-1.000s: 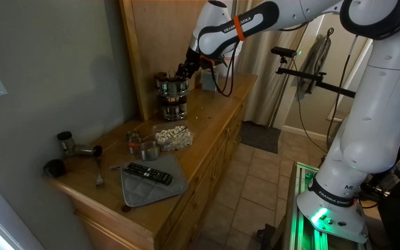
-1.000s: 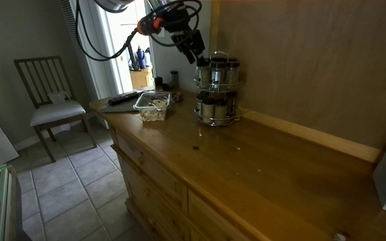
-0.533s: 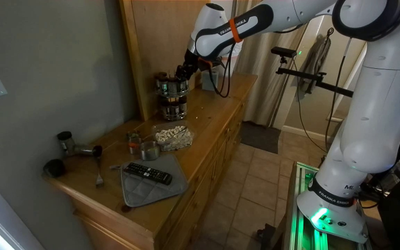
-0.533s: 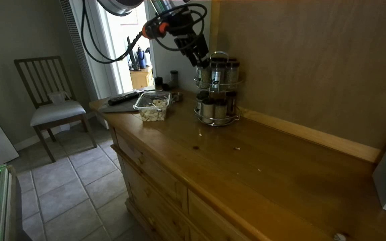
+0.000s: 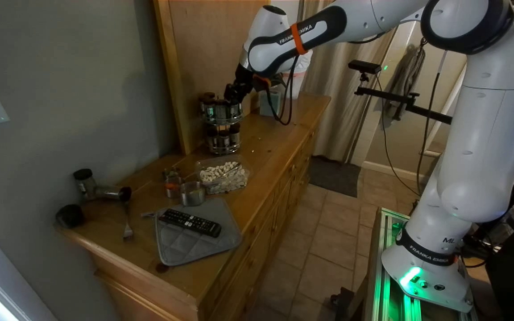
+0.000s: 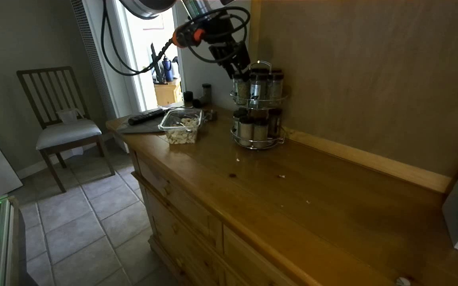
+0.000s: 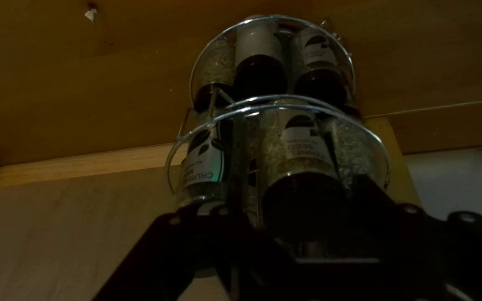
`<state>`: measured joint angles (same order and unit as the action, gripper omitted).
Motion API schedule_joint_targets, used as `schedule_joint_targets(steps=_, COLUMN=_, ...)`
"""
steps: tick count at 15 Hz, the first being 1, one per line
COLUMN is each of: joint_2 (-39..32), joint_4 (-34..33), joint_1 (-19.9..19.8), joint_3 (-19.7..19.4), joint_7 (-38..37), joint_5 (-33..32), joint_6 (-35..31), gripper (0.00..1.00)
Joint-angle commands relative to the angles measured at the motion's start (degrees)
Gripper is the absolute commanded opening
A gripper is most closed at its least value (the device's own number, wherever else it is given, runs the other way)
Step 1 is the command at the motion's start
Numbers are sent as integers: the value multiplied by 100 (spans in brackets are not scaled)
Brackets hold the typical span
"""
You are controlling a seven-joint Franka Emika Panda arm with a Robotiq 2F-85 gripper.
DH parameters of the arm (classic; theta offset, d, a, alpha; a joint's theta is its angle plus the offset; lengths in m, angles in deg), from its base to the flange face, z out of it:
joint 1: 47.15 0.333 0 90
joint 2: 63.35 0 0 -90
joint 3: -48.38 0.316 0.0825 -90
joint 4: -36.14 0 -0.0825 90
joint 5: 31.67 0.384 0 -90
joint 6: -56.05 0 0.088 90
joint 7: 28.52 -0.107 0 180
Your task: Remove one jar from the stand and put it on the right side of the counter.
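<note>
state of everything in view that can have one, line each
Stand: upright, jars on both tiers
Fennel seed jar: capped, in the upper tier
Gripper: open, astride that jar's cap
Remote: face up on the mat
Clear tub: holding pale pieces
Loose jar: on its side, capped
Drawers: shut
Base light: lit green

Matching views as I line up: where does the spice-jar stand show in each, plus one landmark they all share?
In an exterior view: the stand is just left of centre, upper half.
In an exterior view: the stand is just right of centre, mostly upper half.
Wrist view: the stand is at upper centre, upside down.
Shared landmark: the counter.
</note>
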<state>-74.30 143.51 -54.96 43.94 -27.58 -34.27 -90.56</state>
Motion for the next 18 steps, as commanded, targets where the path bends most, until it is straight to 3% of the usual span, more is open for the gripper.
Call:
schedule_joint_targets(steps=1, joint_2=-206, joint_4=-264, joint_1=-13, joint_3=-13, joint_7=222, joint_5=203, joint_6=-3, gripper=61)
schedule_joint_targets(steps=3, joint_2=-243, joint_4=-295, joint_1=-12, joint_3=-12, joint_7=229, joint_5=189, joint_6=1, gripper=56)
schedule_joint_targets(steps=5, joint_2=-262, joint_4=-317, joint_1=-11, joint_3=-8, joint_7=242, joint_5=188, joint_6=10, gripper=34)
schedule_joint_targets(steps=7, joint_2=-260, joint_4=-316, joint_1=-7, joint_3=-11, joint_7=245, joint_5=174, joint_6=20, gripper=25)
schedule_joint_targets(steps=18, joint_2=520, joint_4=-6, joint_1=118, joint_3=-199, joint_7=-619, joint_5=-152, joint_6=445, gripper=25)
